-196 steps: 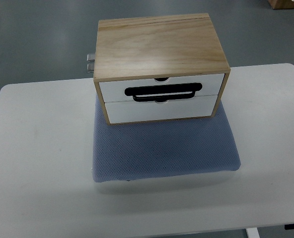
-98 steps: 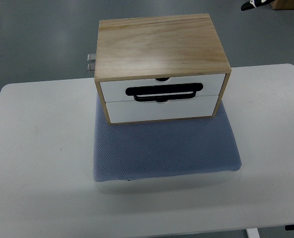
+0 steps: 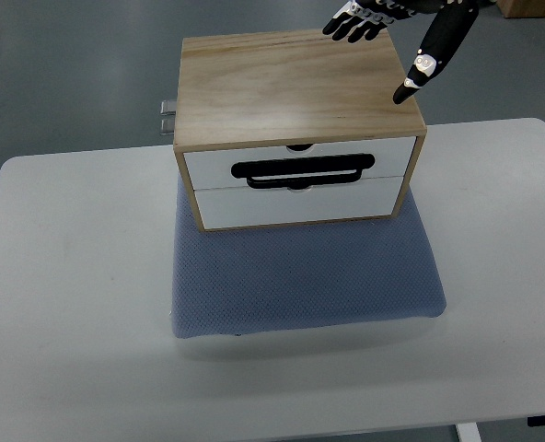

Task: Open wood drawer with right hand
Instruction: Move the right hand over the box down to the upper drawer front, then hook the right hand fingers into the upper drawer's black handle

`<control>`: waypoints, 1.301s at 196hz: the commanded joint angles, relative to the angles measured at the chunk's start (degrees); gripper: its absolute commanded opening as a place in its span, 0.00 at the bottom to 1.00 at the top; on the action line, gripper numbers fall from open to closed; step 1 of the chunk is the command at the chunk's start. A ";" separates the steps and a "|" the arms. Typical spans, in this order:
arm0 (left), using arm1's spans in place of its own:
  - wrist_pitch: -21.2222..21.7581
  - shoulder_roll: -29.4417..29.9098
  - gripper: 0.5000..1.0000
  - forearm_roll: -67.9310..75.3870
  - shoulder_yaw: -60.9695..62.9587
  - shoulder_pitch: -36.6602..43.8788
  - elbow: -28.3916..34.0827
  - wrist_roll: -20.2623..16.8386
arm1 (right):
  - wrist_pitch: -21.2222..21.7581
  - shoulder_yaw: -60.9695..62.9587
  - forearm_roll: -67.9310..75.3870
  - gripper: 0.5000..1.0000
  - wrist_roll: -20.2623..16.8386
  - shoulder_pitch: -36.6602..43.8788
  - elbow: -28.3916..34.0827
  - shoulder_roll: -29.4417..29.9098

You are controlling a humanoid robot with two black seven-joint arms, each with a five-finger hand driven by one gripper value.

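bare mat [image 3: 300, 276] before drawer fronts [image 3: 300, 182], black handle [image 3: 302, 171] unobstructed

1. The table [image 3: 70, 304] fills most of the view, with floor behind it.
2. A mat [image 3: 305, 276] lies on the table, about mid-width.
3. The wood drawer cabinet [image 3: 295, 92] stands on the back part of the mat, its front facing the near edge.
4. Two drawers sit stacked in its front: the upper drawer [image 3: 208, 166] above the lower drawer [image 3: 300, 207].
5. A handle [image 3: 303, 171] lies across the seam between them.
6. The right hand [image 3: 392, 32] hangs over the cabinet's back right corner, one finger [image 3: 420, 69] reaching toward the right edge of the top.
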 commanded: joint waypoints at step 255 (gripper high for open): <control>0.00 0.00 1.00 0.00 0.00 -0.02 0.00 0.00 | -12.59 -1.79 12.04 0.89 -16.29 -5.29 10.19 11.73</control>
